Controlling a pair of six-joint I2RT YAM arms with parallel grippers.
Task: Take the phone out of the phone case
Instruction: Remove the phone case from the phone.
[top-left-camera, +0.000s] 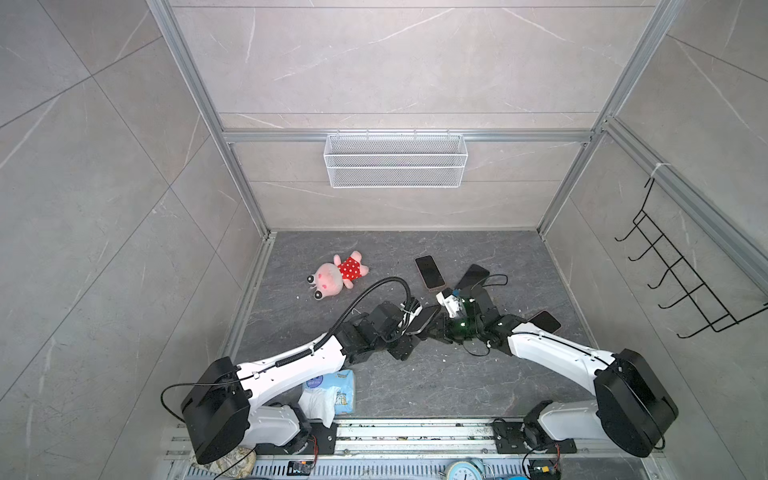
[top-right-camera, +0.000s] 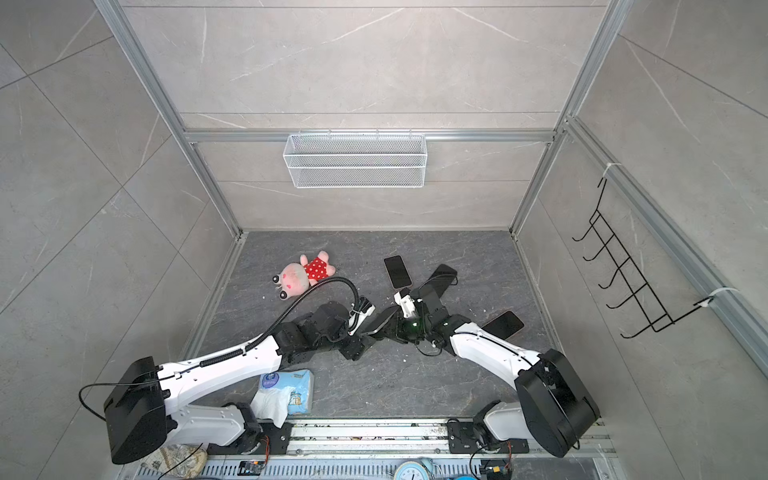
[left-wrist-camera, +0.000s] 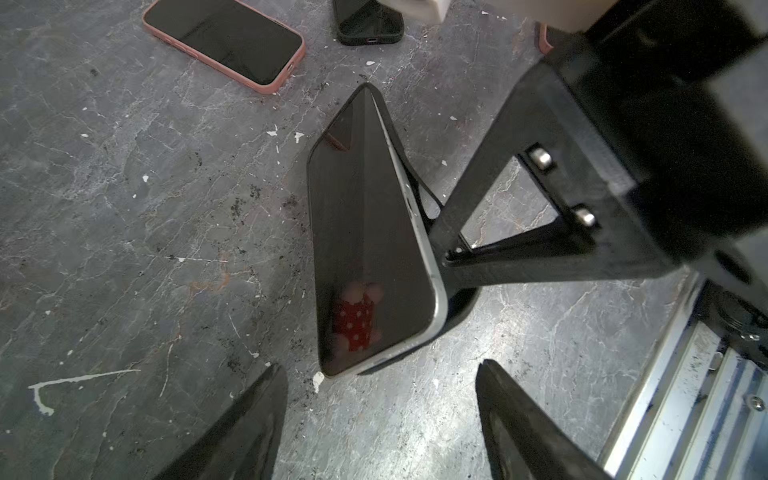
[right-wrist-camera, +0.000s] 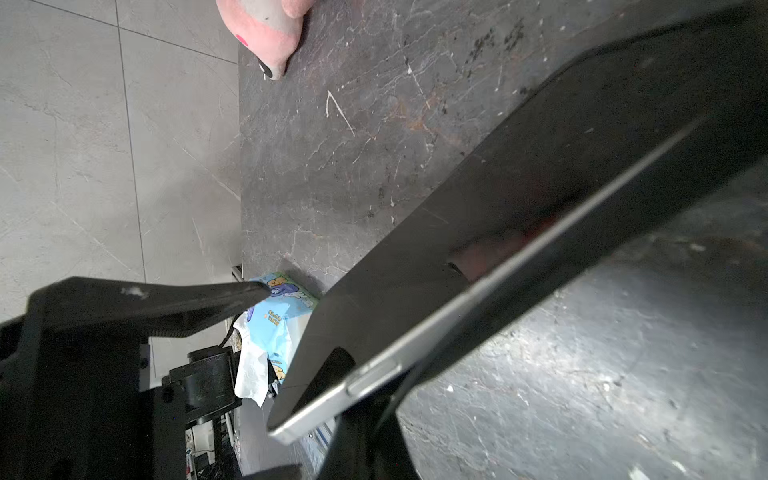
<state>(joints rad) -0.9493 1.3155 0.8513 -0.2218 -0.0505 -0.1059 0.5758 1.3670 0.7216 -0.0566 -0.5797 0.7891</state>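
Silver-edged, the phone (left-wrist-camera: 370, 249) stands tilted on one long side on the dark stone tabletop (top-left-camera: 415, 382). It is between the two grippers, off to one side of the plush pig (top-left-camera: 338, 276) and nearer the arm bases. Its black phone case (left-wrist-camera: 463, 305) stands off from the phone along the raised edge. The right gripper (left-wrist-camera: 451, 259) is pinched tight on that loosened case rim, one finger crossing the phone's side. The left gripper (left-wrist-camera: 380, 368) hovers spread wide at the phone's near end, gripping nothing. Level with the pig, on the held phone's side, lie a pink-cased phone (top-left-camera: 430, 272) and a black-cased phone (top-left-camera: 471, 276) partly under the right wrist. A third phone (top-left-camera: 544, 322) lies beyond, beside the right forearm. A tissue pack (top-left-camera: 330, 392) sits between the pig and the arm bases.
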